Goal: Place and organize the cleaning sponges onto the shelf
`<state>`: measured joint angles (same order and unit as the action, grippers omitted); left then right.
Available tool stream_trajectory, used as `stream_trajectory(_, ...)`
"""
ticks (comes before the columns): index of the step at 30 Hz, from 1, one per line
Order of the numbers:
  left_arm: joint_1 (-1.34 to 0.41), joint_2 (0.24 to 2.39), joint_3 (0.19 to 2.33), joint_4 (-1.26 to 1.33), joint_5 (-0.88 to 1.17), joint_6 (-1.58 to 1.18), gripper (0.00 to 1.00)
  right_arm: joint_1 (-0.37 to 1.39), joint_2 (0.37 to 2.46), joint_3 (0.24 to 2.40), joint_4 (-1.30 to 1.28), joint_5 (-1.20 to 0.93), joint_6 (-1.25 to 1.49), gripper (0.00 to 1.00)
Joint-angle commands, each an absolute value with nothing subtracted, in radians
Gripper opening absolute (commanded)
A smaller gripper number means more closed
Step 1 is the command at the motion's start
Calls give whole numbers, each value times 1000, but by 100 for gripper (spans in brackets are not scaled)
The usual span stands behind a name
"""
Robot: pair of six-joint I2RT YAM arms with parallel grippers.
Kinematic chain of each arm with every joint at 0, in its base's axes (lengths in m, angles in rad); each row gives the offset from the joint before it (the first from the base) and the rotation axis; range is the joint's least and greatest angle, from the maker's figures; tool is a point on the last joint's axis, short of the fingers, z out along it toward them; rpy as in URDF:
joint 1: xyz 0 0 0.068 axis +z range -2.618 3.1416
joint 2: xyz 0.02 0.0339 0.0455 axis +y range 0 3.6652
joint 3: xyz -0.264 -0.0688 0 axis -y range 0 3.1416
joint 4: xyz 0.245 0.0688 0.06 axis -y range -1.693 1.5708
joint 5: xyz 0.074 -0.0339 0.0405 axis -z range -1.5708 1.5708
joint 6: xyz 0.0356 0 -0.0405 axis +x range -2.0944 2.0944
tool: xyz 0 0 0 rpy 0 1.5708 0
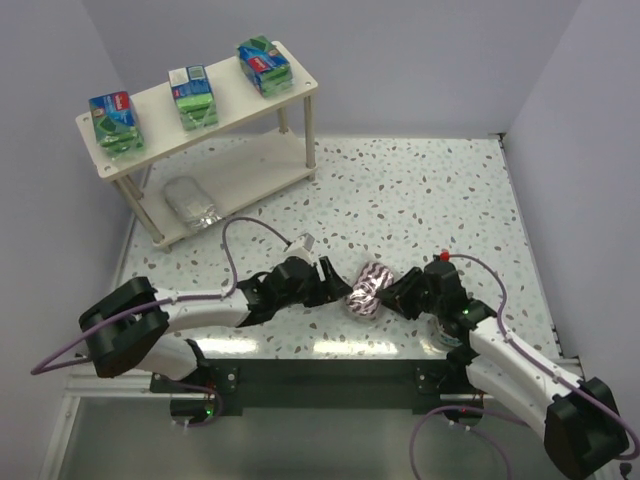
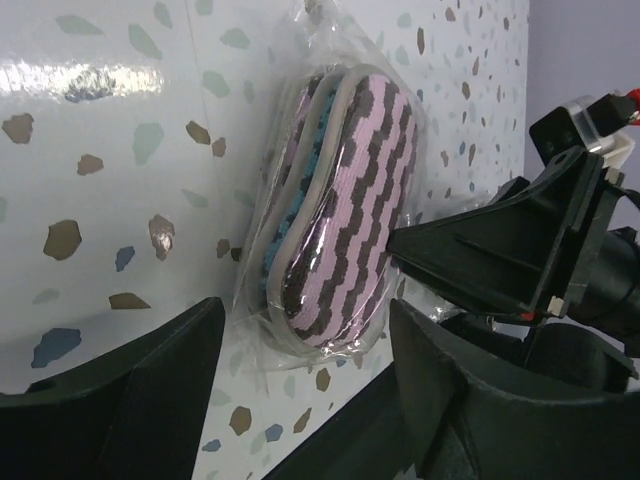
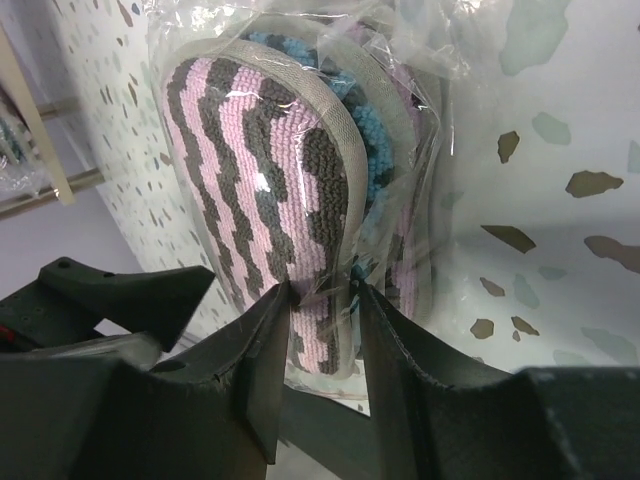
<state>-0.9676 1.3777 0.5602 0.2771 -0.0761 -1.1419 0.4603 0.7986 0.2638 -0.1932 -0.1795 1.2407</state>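
The purple-and-white striped oval pads (image 1: 367,290) sit together in a clear wrap, standing on edge near the table's front. My right gripper (image 1: 393,295) is shut on one end of this pack (image 3: 270,180), its fingers (image 3: 262,350) pinching pad and wrap. My left gripper (image 1: 330,283) is open, and the pack's other end (image 2: 345,200) lies between its fingertips (image 2: 205,330) without clear contact. The cream-white shelf (image 1: 300,92) stands at the far left. Three green-and-blue packs (image 1: 116,120) (image 1: 193,96) (image 1: 264,64) lie on its top board. The silvery pack (image 1: 190,200) lies on its lower board.
The right gripper's black finger (image 2: 480,250) shows in the left wrist view. The table's front edge (image 1: 330,350) runs just this side of both grippers. Lilac walls close in the speckled table (image 1: 430,200) on three sides.
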Motion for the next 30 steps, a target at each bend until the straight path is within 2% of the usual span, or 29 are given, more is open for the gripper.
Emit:
stream_trajectory(1, -1003, 1419, 591, 319, -106, -1175, 70, 469, 778, 250, -229, -224, 1269, 38)
stream_trajectory(6, -1035, 1457, 604, 285, -129, -1174, 57, 469, 767, 250, -242, -235, 1256, 39)
stream_trajectory(12, -1046, 1514, 643, 293, -132, -1158, 54, 469, 768, 244, -232, -248, 1244, 41)
stream_trajectory(14, -1046, 1532, 652, 299, -129, -1154, 50, 469, 779, 245, -229, -261, 1238, 41)
stream_trajectory(18, -1048, 1572, 667, 305, -120, -1147, 22, 469, 788, 262, -239, -273, 1218, 44)
stream_trajectory(20, -1048, 1574, 667, 296, -121, -1147, 13, 471, 781, 278, -256, -275, 1206, 48)
stream_trajectory(21, -1048, 1572, 666, 288, -124, -1147, 5, 469, 776, 297, -280, -275, 1200, 50)
stream_trajectory(22, -1048, 1568, 664, 278, -135, -1147, 1, 469, 770, 311, -300, -269, 1192, 57)
stream_trajectory(25, -1048, 1540, 654, 241, -158, -1146, 0, 471, 746, 385, -399, -242, 1152, 71)
stream_trajectory(30, -1039, 1476, 635, 187, -192, -1143, 0, 469, 727, 521, -572, -192, 1089, 86)
